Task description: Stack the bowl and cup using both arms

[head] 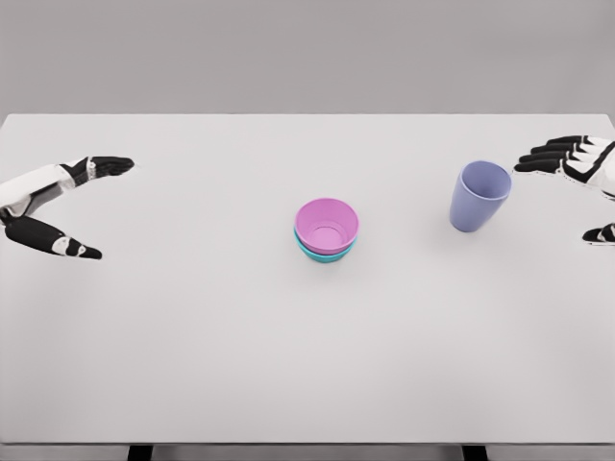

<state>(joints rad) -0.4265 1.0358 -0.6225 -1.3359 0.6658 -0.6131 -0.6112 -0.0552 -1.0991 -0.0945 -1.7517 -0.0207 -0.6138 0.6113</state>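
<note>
White table (pixel 192 365); pink bowl (pixel 327 223) nested in teal bowl (pixel 325 254); purple cup (pixel 479 195) empty; left hand (pixel 60 206), right hand (pixel 575 173) spread.

From my seat, the white tabletop (pixel 192 365) lies bare all along the near side and across the left half. Only the pink bowl nested in a teal bowl (pixel 326 229) stands mid-table, and the upright lavender plastic cup (pixel 479 195) at the right, well apart, with open passage between them.
</note>
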